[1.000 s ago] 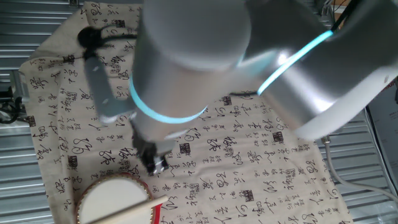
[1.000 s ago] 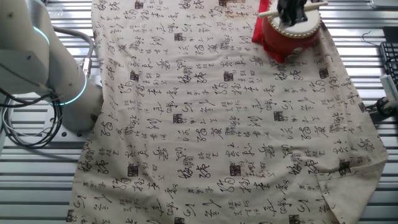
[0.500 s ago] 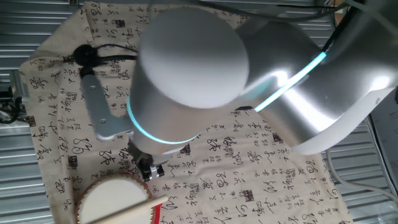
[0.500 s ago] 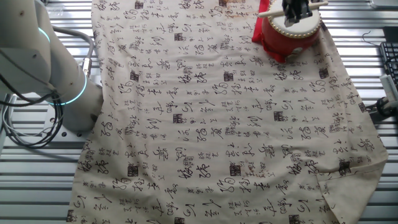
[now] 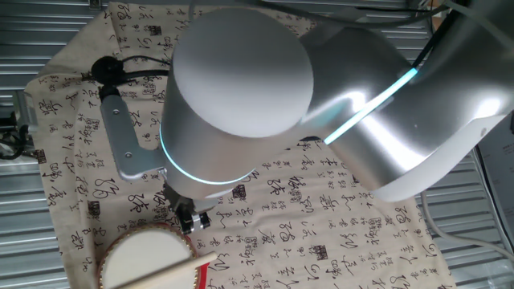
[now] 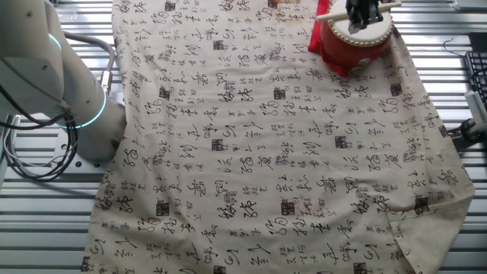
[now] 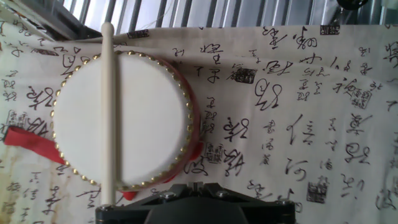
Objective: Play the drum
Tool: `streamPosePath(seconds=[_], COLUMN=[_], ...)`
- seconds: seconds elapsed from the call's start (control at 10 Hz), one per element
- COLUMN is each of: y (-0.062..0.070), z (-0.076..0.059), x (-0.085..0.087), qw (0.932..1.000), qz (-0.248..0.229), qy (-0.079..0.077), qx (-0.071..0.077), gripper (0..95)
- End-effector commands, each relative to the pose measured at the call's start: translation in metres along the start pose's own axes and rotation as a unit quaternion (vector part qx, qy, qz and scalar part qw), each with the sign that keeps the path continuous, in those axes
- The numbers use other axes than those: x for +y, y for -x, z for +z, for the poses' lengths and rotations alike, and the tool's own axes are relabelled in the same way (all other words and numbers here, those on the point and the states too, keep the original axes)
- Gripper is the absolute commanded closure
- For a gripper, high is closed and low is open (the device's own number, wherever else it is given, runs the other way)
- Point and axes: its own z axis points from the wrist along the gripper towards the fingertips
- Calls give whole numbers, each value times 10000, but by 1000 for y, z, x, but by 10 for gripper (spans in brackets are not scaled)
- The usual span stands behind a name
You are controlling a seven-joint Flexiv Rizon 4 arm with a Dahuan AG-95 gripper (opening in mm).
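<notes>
The drum [image 7: 121,118] has a cream-white head and a red rim with gold studs; it stands on the printed cloth. A pale wooden stick [image 7: 107,112] lies loose across its head. My gripper [image 7: 194,185] hangs just off the drum's rim, fingers together, holding nothing. In one fixed view the drum [image 5: 144,258] sits at the bottom left with the gripper [image 5: 189,218] just above and right of it. From the other fixed view the gripper [image 6: 363,13] hovers over the drum [image 6: 356,39] at the cloth's far right corner.
A beige cloth with black calligraphy [image 6: 259,144] covers the table. A red strip [image 7: 25,140] trails from under the drum. The arm's big silver body [image 5: 265,96] blocks much of one fixed view. Metal slats [image 6: 46,228] border the cloth; cables [image 6: 30,160] lie by the arm's base.
The arm has swung a little and the gripper has shifted slightly toward the drum. Drum and stick have not moved.
</notes>
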Motion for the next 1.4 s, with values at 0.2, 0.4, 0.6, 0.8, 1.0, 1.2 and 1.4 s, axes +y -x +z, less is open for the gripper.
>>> streamPosePath(seconds=[0.2, 0.4, 0.6, 0.8, 1.0, 1.2, 1.4], y=[-1, -1, -1, -1, -1, -1, -1], z=[0, 0, 0, 0, 0, 0, 0], x=[0, 0, 0, 0, 0, 0, 0], qw=[10000, 9996, 9950, 9875, 9832, 9827, 9853], qz=[-11, -296, -996, -1557, -1794, -1813, -1667], qy=[21, -9, 28, 174, 269, 273, 270], qx=[-28, 30, 113, 189, 196, 266, 259], gripper=[950, 950, 950, 950, 950, 950, 950])
